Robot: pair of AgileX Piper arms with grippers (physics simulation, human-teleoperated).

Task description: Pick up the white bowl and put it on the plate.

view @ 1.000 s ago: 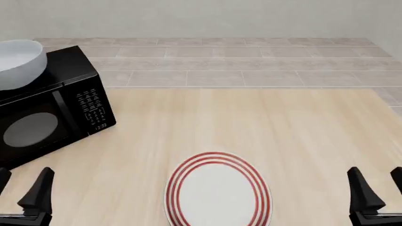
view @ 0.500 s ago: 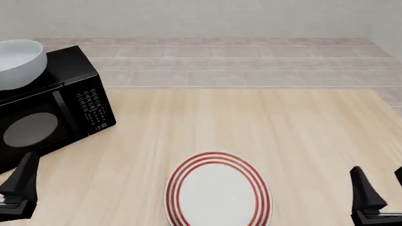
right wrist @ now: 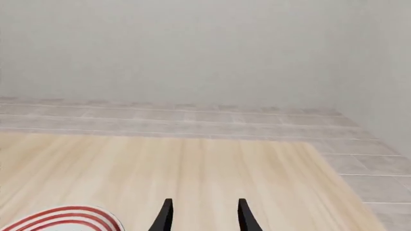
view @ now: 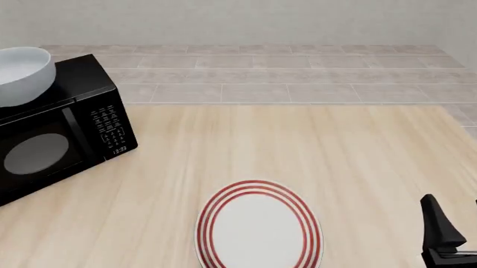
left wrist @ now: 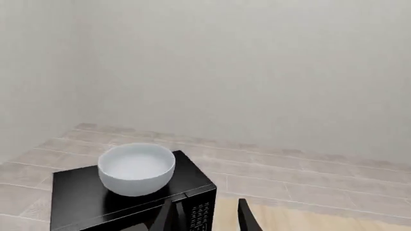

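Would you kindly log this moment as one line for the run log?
bowl: on microwave | plate: bare, on table | left gripper: open, facing bowl | right gripper: open, beside plate

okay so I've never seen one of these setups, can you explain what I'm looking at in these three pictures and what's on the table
These are simulator renders of two robot arms at a wooden table. One picture looks down from above and behind the arms. The other two come from cameras behind each gripper. On the table sits a black microwave with the white bowl on top, and nearer the arms lies the plate with red rings. The left gripper points toward the bowl; the right gripper is beside the plate. Both are open and hold nothing.
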